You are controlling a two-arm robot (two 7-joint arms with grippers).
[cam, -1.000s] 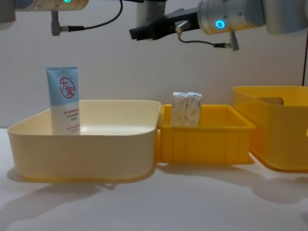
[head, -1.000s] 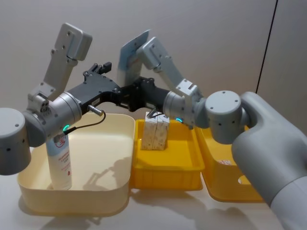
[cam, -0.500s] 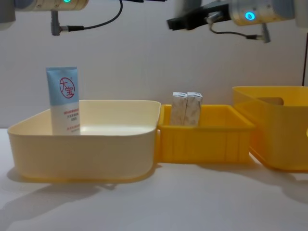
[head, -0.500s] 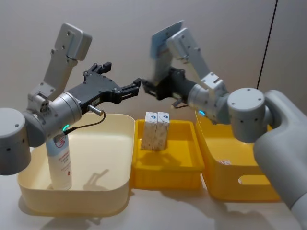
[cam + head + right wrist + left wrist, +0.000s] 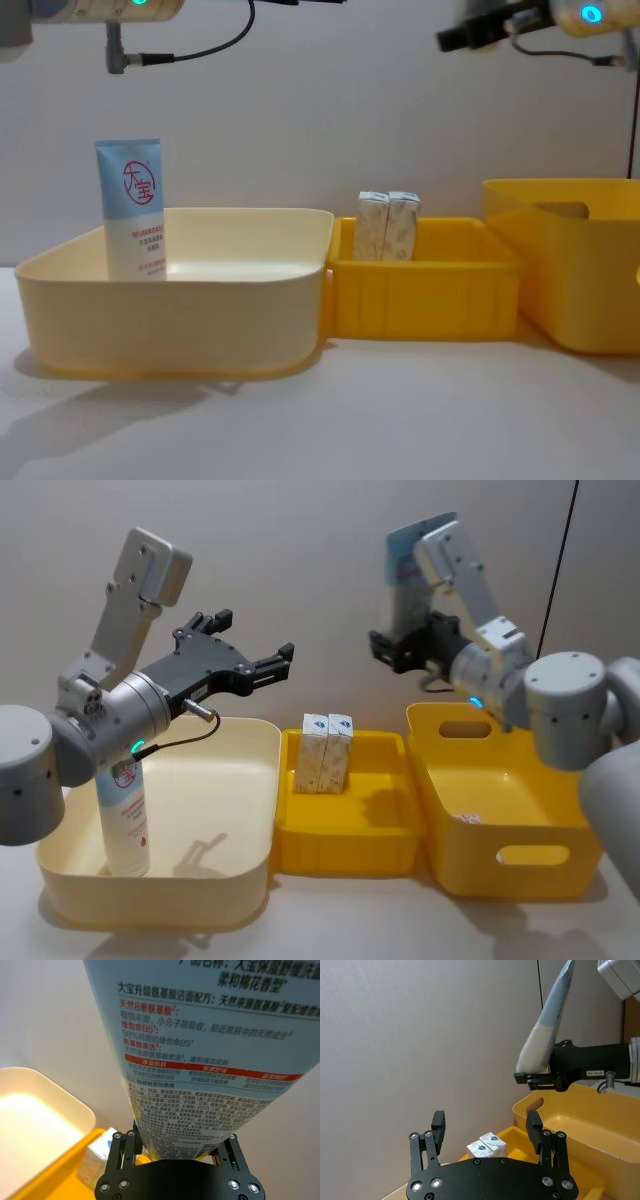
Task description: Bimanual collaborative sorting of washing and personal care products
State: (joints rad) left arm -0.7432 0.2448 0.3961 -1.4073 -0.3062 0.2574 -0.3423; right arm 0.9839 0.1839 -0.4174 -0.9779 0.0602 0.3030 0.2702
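My right gripper [image 5: 405,642] is shut on the lower end of a flat light-blue tube [image 5: 412,568] with a red-white label, held upright in the air over the back left corner of the deep yellow bin [image 5: 500,825]. The right wrist view shows the tube [image 5: 200,1060] large between the fingers. My left gripper [image 5: 258,638] hangs open and empty above the cream bin [image 5: 230,880]. A second light-blue tube [image 5: 124,820] with a red round logo stands upright in that bin's left side. Two beige speckled cartons [image 5: 324,752] stand side by side in the small yellow tray [image 5: 345,845].
The three containers stand in a row, touching or nearly touching: cream bin [image 5: 170,320] on the left, small yellow tray [image 5: 425,295] in the middle, deep yellow bin [image 5: 575,290] on the right. A plain wall rises close behind them. Bare table lies in front.
My right gripper has carried the tube to the right, away from the left gripper and the cartons, to above the deep yellow bin. The left arm has stayed still and open.
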